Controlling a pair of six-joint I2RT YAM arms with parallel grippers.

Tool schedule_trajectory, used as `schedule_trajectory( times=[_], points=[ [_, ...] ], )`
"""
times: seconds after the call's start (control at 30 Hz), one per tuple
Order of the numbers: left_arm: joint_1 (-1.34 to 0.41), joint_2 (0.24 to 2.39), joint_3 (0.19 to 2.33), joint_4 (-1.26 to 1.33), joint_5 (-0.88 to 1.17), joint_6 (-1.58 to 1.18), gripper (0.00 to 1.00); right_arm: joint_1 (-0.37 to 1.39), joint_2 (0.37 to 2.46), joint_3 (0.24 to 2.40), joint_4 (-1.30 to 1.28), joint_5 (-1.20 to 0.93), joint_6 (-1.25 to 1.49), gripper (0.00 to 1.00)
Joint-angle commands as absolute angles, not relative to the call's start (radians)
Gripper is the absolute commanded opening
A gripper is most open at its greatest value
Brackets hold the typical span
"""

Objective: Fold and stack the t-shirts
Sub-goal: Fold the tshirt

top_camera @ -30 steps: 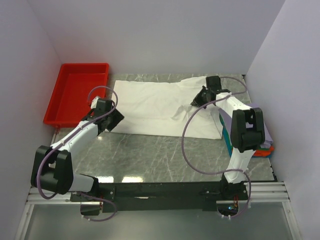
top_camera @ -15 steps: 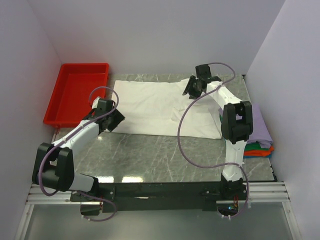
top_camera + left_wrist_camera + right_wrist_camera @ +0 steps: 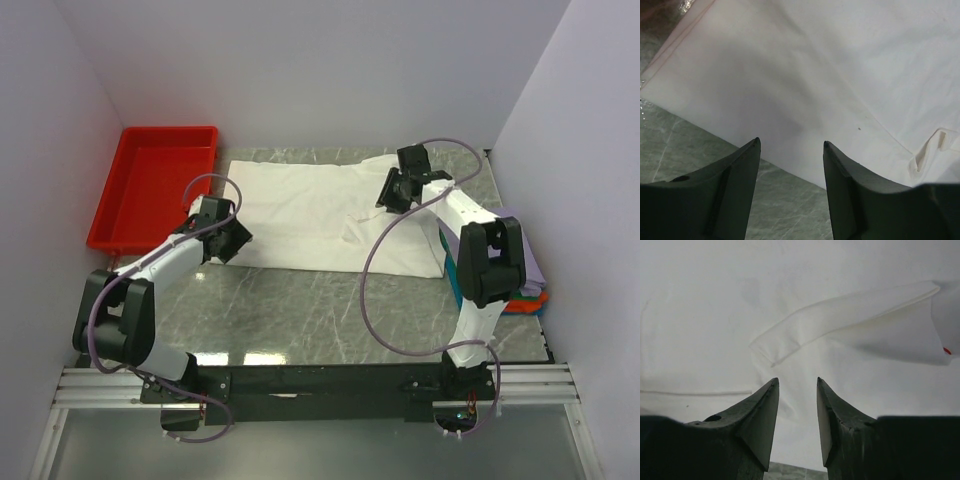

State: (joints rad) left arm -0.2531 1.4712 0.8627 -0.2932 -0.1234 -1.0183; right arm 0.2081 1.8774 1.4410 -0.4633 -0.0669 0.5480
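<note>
The large white t-shirt (image 3: 300, 210) lies spread across the far half of the table, plain side up; its print is hidden apart from a small red spot (image 3: 946, 350). My left gripper (image 3: 228, 238) is open and empty over the shirt's near left edge (image 3: 790, 90), its fingers (image 3: 740, 170) astride the hem. My right gripper (image 3: 392, 190) is open and empty just above the shirt's right part, near a folded-over sleeve (image 3: 840, 315). The stack of folded t-shirts (image 3: 535, 272), lavender on top with teal and orange beneath, sits at the right, partly hidden by my right arm.
The red plastic tray (image 3: 150, 185) stands at the far left, next to the shirt's left edge. Grey-green marble table (image 3: 300, 310) shows in front of the shirt. White walls close in the left, back and right sides.
My right gripper swung towards the far edge of the shirt and came back nearer, over its right part. My left gripper shifted a little right, onto the shirt's near left edge.
</note>
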Motion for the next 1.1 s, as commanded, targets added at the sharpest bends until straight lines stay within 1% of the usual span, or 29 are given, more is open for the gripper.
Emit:
schedule_trajectory(
  times=[0.0,0.23,0.53,0.67,0.73,0.87,1.07],
  points=[
    [-0.258,1.479,0.905,-0.265,-0.103,-1.034,0.58,0.181,1.925,1.460,-0.411,-0.041,0.526,0.43],
    [-0.256,1.466,0.896,-0.265,-0.103,-1.023,0.58,0.100,2.017,1.529,-0.405,-0.078,0.529,0.44],
    [-0.258,1.465,0.920,-0.276,-0.103,-1.009,0.58,0.094,2.152,1.722,-0.477,-0.075,0.540,0.45],
    [-0.256,1.468,0.925,-0.278,-0.100,-1.005,0.58,0.095,2.183,1.762,-0.506,-0.068,0.540,0.43],
    [-0.256,1.468,0.925,-0.278,-0.098,-1.005,0.58,0.095,2.183,1.759,-0.502,-0.067,0.537,0.40],
    [-0.256,1.467,0.922,-0.276,-0.097,-1.005,0.58,0.097,2.165,1.750,-0.508,-0.063,0.534,0.41],
    [-0.256,1.471,0.928,-0.275,-0.095,-1.005,0.58,0.112,2.019,1.579,-0.388,-0.012,0.532,0.41]
  ],
)
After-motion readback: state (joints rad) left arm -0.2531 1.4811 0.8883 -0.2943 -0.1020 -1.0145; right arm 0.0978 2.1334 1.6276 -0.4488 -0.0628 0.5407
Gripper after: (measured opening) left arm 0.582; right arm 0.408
